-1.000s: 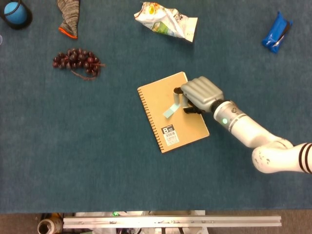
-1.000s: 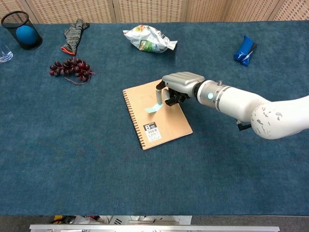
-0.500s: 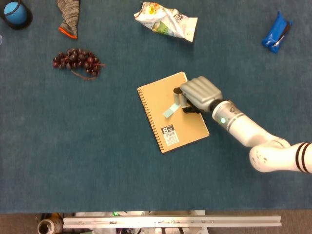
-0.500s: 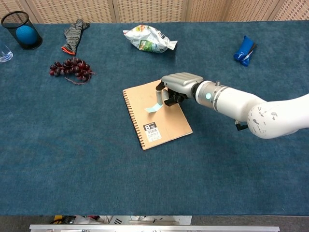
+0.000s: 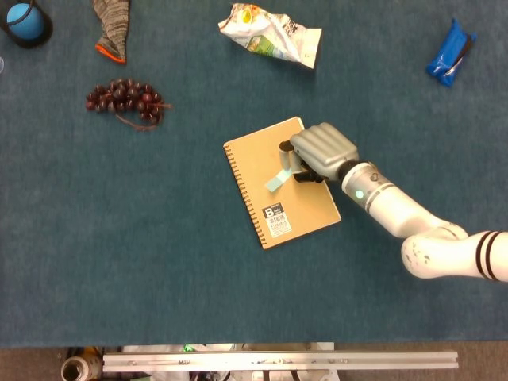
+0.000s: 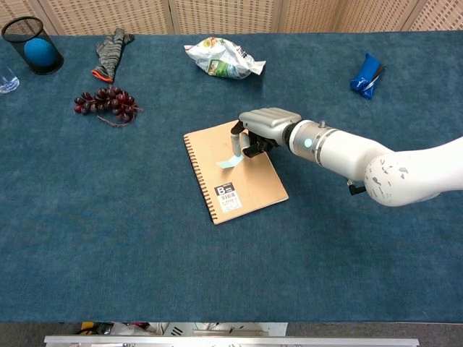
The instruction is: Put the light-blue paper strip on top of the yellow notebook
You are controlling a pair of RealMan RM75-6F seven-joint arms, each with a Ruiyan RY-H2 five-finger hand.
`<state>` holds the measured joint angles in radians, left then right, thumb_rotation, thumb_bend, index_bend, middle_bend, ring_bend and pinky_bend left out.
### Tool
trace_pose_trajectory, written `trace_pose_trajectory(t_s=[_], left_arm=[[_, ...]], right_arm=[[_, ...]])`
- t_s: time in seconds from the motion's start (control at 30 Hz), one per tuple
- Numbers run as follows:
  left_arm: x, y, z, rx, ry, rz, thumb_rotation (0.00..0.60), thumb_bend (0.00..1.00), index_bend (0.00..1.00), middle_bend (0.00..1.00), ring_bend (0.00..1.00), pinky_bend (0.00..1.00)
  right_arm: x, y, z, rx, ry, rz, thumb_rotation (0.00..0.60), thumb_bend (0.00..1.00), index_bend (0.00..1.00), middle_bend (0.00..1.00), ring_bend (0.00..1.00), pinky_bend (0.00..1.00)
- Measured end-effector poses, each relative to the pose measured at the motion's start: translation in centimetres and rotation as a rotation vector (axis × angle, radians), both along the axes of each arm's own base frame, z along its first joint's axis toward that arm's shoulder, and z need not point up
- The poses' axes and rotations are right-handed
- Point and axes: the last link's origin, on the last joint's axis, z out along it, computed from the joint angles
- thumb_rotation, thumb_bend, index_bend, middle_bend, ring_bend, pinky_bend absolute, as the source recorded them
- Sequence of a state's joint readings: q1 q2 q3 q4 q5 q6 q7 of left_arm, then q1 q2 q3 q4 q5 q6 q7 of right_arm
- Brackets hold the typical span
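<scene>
My right hand (image 5: 321, 151) is over the yellow notebook (image 5: 282, 184) w/ fingers (image 6: 236, 131) pinching the light-blue paper strip (image 5: 278, 178); strip's lower end touches the cover. Notebook lies mid desk (image 5: 159, 262).

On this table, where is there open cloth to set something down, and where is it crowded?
Free: the wide near strip below the yellow notebook, and the left stretch between it and the grapes. Crowded: the far edge, with sock, snack bag, blue packet and the ball in its cup. The right hand with the light-blue paper strip covers the notebook.
</scene>
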<state>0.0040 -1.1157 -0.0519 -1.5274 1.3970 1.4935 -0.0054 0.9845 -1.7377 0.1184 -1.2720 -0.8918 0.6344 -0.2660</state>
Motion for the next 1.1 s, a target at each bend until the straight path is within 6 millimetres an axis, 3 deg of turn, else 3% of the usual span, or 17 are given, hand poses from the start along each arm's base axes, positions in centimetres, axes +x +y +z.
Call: trace_pose_trajectory(t_s=[0.67,1.1], left_arm=[[0.08,0.08,-0.10,-0.007,0.001,0.003,0.600,0.15,0.19,0.21,0.22,0.17],[-0.17,0.03,0.02,-0.004,0.002,0.011,0.600,0.15,0.19,0.21,0.22,0.17]], right_arm=[[0.27,0.65,0.37,0.017,-0.012,0.019,0.432,0.84,0.46,1.00,1.00,1.00],[0.01,-0.32,-0.17,-0.009,0.004,-0.005,0.432,0.84,0.46,1.00,1.00,1.00]])
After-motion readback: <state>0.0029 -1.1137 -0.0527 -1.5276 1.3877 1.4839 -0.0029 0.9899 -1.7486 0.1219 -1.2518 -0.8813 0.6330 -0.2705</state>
